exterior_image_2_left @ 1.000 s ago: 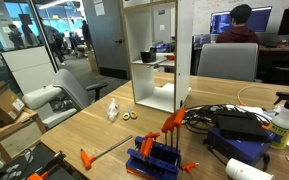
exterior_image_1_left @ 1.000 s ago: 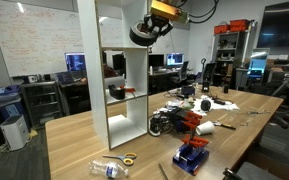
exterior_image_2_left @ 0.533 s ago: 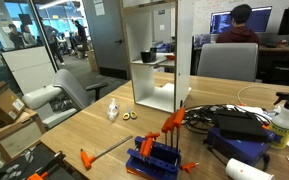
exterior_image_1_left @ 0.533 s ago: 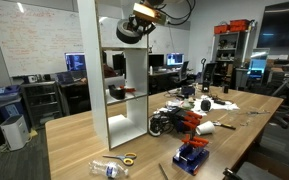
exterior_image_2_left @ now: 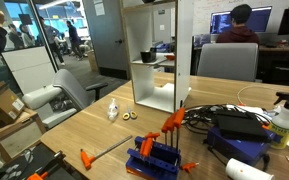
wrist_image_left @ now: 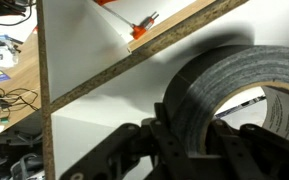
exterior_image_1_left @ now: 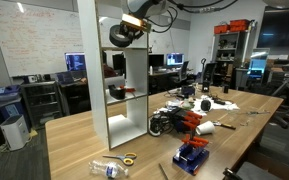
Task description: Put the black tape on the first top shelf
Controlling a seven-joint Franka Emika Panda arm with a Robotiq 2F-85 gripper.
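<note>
Aloft, black tape (exterior_image_1_left: 120, 36) tilted, hole axis slanting, its wall in the gripper (wrist_image_left: 197, 135)'s firm clasp.

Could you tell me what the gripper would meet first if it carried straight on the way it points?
Probably a white panel of the shelving unit: in the wrist view it lies beyond the gripper and the black tape it holds. Depth is unclear.

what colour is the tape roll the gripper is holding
The tape roll is black with a light inner core; the wrist view shows it best.
</note>
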